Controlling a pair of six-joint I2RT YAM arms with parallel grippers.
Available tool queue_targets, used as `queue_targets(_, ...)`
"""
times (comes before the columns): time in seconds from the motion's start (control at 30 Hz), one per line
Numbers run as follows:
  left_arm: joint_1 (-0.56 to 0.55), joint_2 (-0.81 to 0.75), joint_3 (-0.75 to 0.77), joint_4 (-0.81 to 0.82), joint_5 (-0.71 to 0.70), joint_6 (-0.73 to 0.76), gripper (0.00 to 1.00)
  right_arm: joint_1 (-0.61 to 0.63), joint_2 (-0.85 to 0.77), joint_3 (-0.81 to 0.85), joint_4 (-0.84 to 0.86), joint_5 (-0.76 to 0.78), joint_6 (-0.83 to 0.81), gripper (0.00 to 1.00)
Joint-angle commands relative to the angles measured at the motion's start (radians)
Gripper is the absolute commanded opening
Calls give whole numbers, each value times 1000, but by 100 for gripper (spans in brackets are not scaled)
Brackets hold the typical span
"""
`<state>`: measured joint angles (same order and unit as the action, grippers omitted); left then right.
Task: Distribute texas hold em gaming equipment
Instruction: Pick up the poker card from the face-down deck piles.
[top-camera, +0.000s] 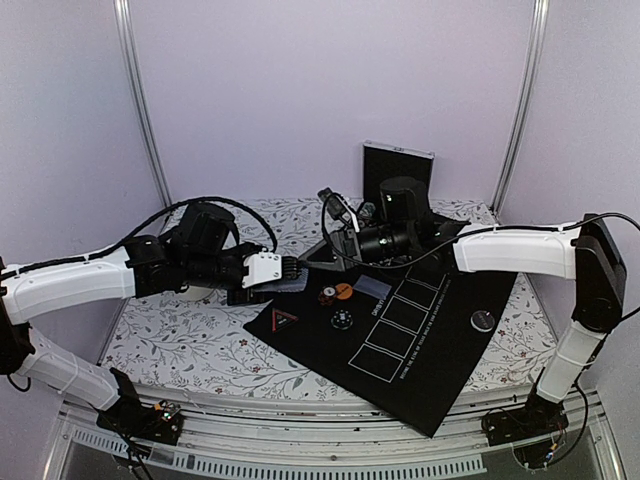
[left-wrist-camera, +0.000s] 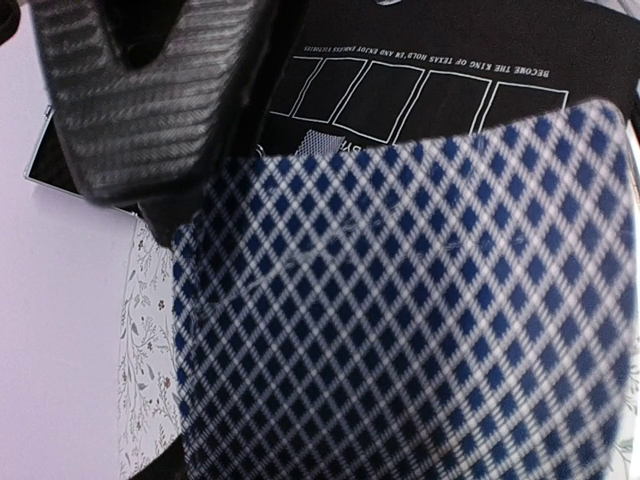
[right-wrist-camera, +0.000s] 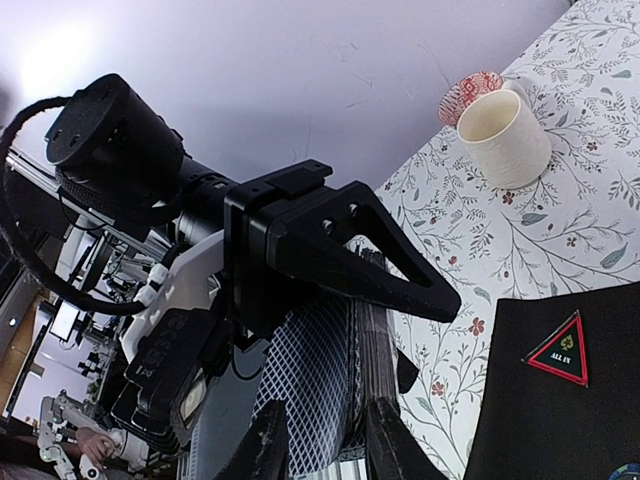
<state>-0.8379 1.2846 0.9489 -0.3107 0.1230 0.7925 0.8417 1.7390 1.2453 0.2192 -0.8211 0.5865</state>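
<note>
Dealing stage, by my read: the left claw (top-camera: 288, 268) is clamped on the deck of playing cards (right-wrist-camera: 320, 370), blue-and-white diamond backs showing, held in the air over the far left corner of the black mat (top-camera: 440, 340), near the middle of the bench (top-camera: 180, 340). The right claw (right-wrist-camera: 325, 445) meets it there, fingers straddling the deck's free end; pinching or merely bracketing, I cannot tell. Next move, I'd say: peel one card off cleanly and carry it to the mat's outlined boxes without dragging a second along. Writing: the red-edged triangle marker (right-wrist-camera: 560, 350) reads "ALL IN"; the mat's printed line (left-wrist-camera: 430, 70) includes "BECOME THE KING OF TEXAS".
</note>
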Motion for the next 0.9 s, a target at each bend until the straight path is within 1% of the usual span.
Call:
queue_targets(0.0,-12,-12,-10,28,12,4,53,6,9,26,-37,4,-12,29)
queue_targets(0.1,-13,-11,-10,28,12,5,53,5,-4,26,-64,18,-24,31)
queue_targets(0.27,-13,-10,-10,28,13,5,53,6,-13,32,-114,41,-37,30)
queue_targets(0.5,-13,-11,-11,28,12,5,53,6,-14,34,-115,29,-35,20)
queue_targets(0.7,-12,-14,-13,29,10,7,53,5,-23,35,-130,35,-47,5)
queue_targets(0.87,-12,-14,-13,29,9,7,53,6,-53,44,-195,76,-84,3)
